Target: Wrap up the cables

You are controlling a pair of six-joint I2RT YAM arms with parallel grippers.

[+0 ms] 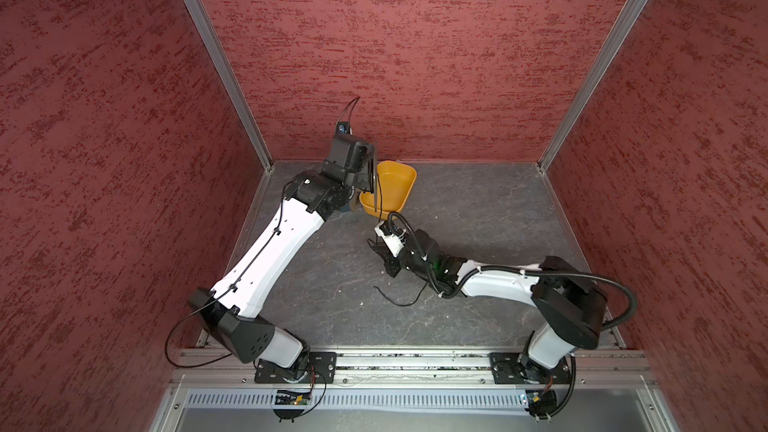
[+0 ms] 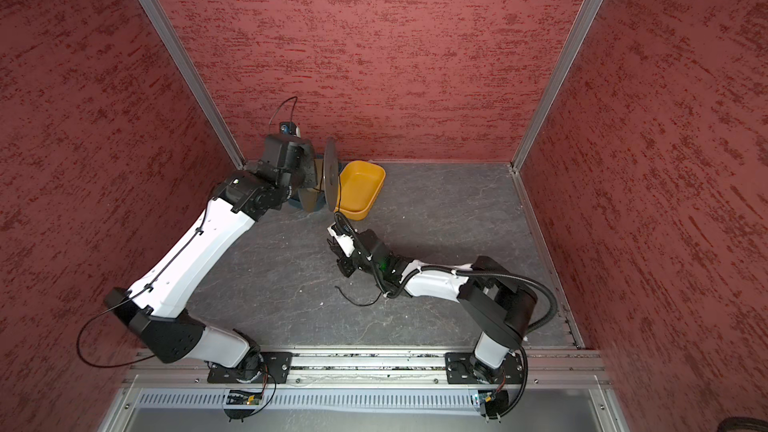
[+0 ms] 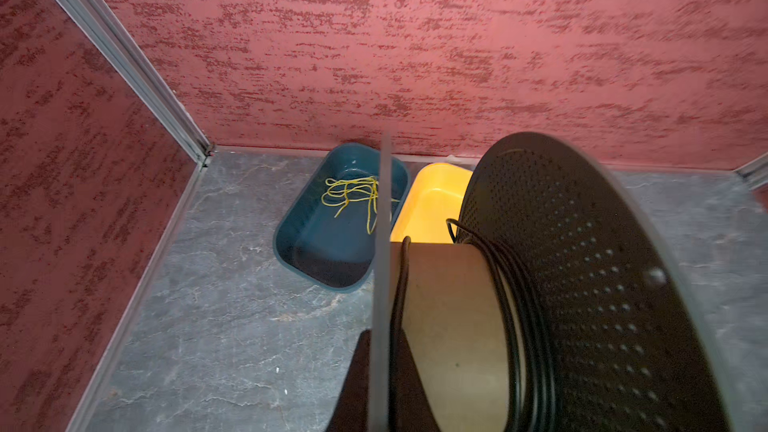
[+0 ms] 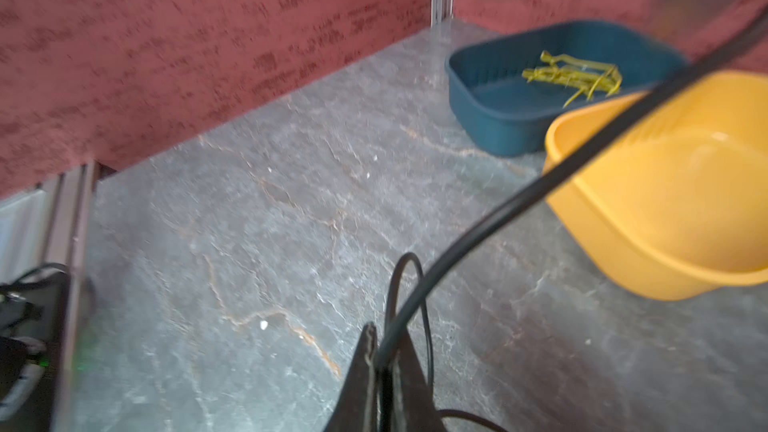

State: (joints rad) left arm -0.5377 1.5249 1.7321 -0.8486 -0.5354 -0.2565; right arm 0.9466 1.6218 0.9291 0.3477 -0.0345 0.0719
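cable look: thin glossy black cable [image 4: 503,216], a few turns wound on the cardboard core of the spool [image 3: 453,326].
cable place: runs through the air from spool past yellow bin [image 4: 623,243]; loose tail lies mid table [image 1: 324,284].
right gripper [image 4: 384,351]: closed, cable pinched between fingers [image 4: 361,367].
left gripper [image 3: 380,351]: clamped on spool rim near table's back-left corner; wound turns just beside it.

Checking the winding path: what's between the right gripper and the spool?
Only the black cable, running from the right gripper up to the spool and crossing in front of the yellow tub. The right wrist view shows it best.
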